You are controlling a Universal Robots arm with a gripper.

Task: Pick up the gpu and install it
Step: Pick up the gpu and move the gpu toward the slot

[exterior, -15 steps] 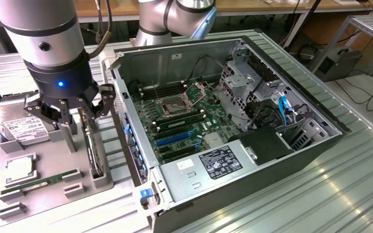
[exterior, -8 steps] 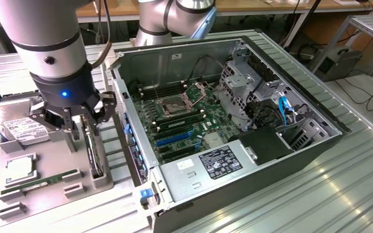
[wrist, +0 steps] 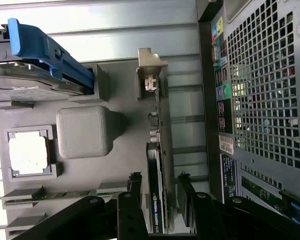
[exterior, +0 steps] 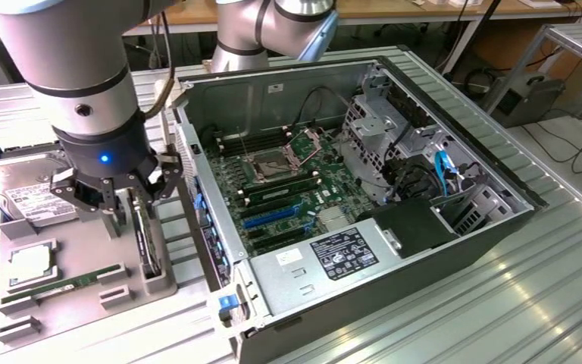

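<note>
The gpu [exterior: 146, 241] is a thin black card standing on its edge in a slot of the grey holder tray [exterior: 73, 243], at the exterior view's left beside the open computer case [exterior: 270, 98]. My gripper [exterior: 134, 214] hangs right over it. In the wrist view the gpu [wrist: 157, 200] runs between my two black fingers [wrist: 135, 186], with its pale bracket end [wrist: 151, 67] at the far end. The gripper [wrist: 158, 186] is open and straddles the card, with a gap showing on each side.
On the same tray lie a silver hard drive [exterior: 28, 199], a CPU [exterior: 30, 262] and a green memory stick [exterior: 64, 287]. The case's perforated back panel [wrist: 260, 100] stands close beside the gpu slot. The motherboard [exterior: 291, 189] lies exposed inside the case.
</note>
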